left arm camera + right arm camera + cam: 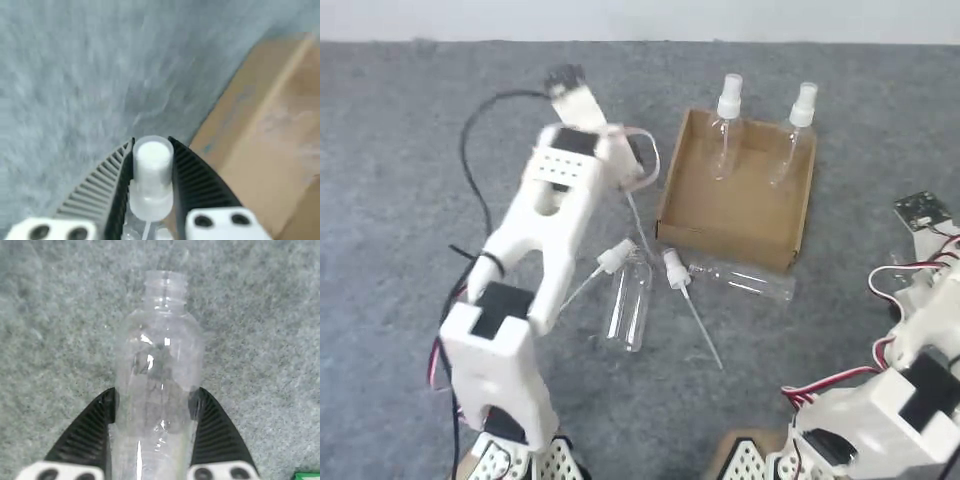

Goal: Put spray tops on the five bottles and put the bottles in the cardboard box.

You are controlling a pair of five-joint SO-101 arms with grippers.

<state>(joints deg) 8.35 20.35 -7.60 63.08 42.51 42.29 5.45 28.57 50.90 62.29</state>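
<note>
Your left fingers [195, 175] are clamped on a spray top [150, 165], just beside the cardboard box [260, 130]. Your right fingers [212, 430] grip an uncapped bottle [157, 365] over the grey bench [50, 315]. Two capped bottles [724, 142] lie in the box. Two bare bottles [745, 282] and two loose spray tops [675, 270] lie on the bench near it.

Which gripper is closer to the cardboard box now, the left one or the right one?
Left. The left gripper, shut on a spray top, is beside the edge of the box. The right gripper, shut on an uncapped bottle, is over the carpet, apart from the box.
</note>
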